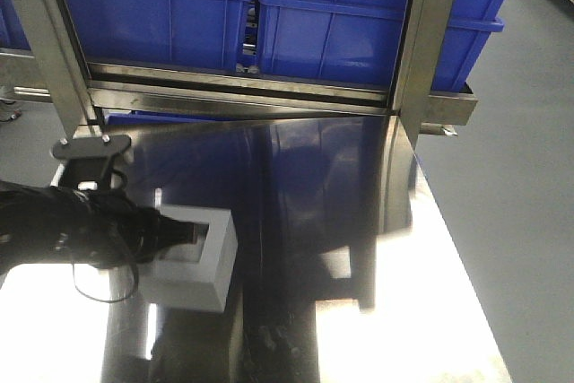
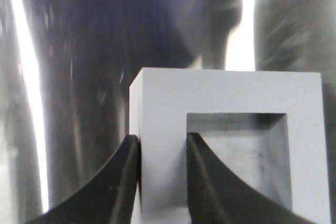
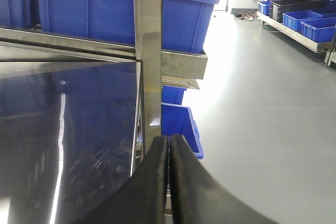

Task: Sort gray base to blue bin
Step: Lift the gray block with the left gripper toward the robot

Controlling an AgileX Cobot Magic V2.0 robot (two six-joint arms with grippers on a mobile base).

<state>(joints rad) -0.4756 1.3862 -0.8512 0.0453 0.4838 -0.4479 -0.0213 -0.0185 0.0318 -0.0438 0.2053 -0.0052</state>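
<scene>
Gripping gray base [image 1: 202, 262], L tool [image 2: 163, 139], red-filled blue bin [image 1: 152, 29]

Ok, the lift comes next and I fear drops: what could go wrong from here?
The left gripper pinches only one wall of the gray base, one finger inside its window; that off-centre hold may let it tilt or slip. The blue bins sit behind a steel rail, which the block could clip.
</scene>
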